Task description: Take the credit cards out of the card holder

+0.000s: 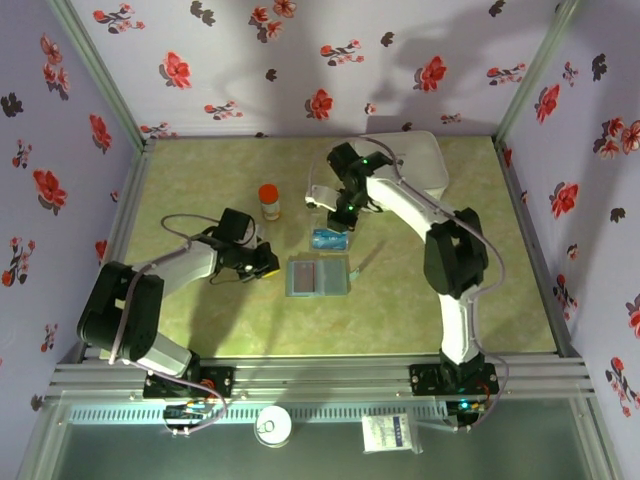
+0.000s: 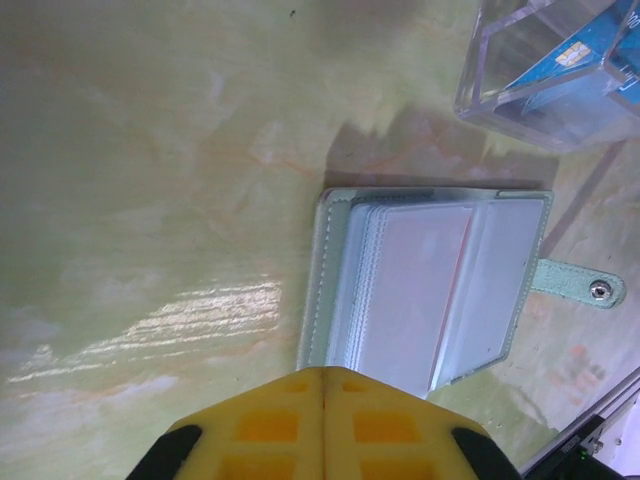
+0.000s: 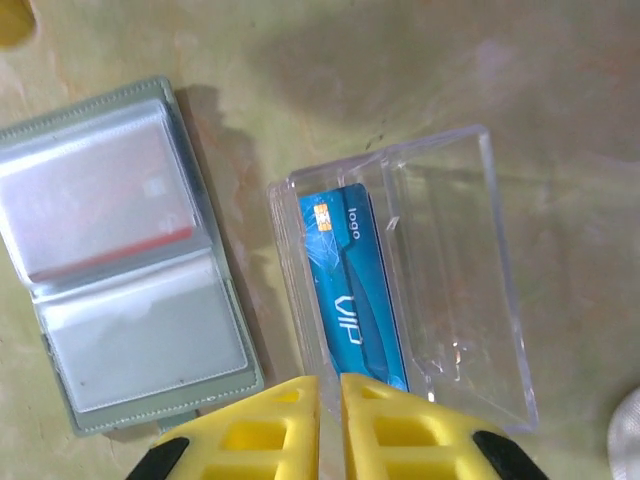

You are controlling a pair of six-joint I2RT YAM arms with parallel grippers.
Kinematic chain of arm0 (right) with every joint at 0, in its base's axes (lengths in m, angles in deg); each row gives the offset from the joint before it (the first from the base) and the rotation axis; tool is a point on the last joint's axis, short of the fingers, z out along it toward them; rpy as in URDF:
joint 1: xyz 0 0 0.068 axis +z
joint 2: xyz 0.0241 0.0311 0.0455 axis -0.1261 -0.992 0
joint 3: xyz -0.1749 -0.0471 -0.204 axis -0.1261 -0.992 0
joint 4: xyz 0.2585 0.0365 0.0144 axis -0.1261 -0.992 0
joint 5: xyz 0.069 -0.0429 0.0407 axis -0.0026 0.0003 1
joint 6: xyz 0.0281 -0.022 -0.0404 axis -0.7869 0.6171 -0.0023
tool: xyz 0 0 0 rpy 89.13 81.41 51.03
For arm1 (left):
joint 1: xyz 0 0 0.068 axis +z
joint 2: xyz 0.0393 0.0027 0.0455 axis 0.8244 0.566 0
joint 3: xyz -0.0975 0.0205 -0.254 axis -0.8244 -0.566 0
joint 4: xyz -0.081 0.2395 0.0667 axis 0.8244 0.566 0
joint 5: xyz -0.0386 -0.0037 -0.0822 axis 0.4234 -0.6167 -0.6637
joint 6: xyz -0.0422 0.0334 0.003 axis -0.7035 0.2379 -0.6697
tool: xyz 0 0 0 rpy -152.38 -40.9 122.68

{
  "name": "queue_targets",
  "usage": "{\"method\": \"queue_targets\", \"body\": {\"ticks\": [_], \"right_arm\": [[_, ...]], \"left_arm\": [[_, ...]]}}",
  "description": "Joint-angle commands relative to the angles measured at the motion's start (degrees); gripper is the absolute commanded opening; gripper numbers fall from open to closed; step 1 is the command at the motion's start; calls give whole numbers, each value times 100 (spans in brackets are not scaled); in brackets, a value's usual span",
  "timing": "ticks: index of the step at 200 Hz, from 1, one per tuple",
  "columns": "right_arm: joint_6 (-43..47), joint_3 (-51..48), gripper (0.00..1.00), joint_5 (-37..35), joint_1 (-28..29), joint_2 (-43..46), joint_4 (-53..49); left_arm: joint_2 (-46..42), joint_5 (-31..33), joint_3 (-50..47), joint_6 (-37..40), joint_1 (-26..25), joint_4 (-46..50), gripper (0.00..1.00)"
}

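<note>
The grey-blue card holder (image 1: 318, 275) lies open on the table, its clear sleeves up (image 2: 430, 290) (image 3: 130, 270). A red card (image 3: 150, 240) shows faintly through one sleeve. One blue credit card (image 3: 350, 290) (image 2: 560, 60) stands inside a small clear plastic box (image 1: 330, 239) (image 3: 450, 280) just behind the holder. My right gripper (image 1: 340, 215) (image 3: 330, 380) hangs over that box, its fingers nearly together with the box's left wall running into the narrow gap. My left gripper (image 1: 262, 265) (image 2: 322, 372) is shut with nothing in it, its tip at the holder's left edge.
An orange-capped bottle (image 1: 269, 201) stands behind the left gripper. A large white rounded box (image 1: 415, 160) sits at the back right. The holder's snap strap (image 2: 580, 288) sticks out on its right side. Floral walls close in the table.
</note>
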Motion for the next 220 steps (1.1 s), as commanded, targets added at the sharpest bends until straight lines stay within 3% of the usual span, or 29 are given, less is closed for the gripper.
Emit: {"method": "queue_targets", "body": {"ticks": [1,50,106,155,220], "right_arm": [[-1469,-682,17,169,52,653,1388],[-4681,-1854,17,-749,276,1381,2546],[-6916,-2929,17,-832,759,1909,3397],[-8045,-3518,17,-212,1050,1776,4300],[-8568,-3923,16,-183,1254,1524,4698]], "left_arm": [[159,-159,233,8,-127,-104,4],[446,-130,408,-78,-430,-179,2],[750,139,696,0,-666,112,1],[781,448,767,174,-680,485,0],[907,584,690,271,-678,553,0]]}}
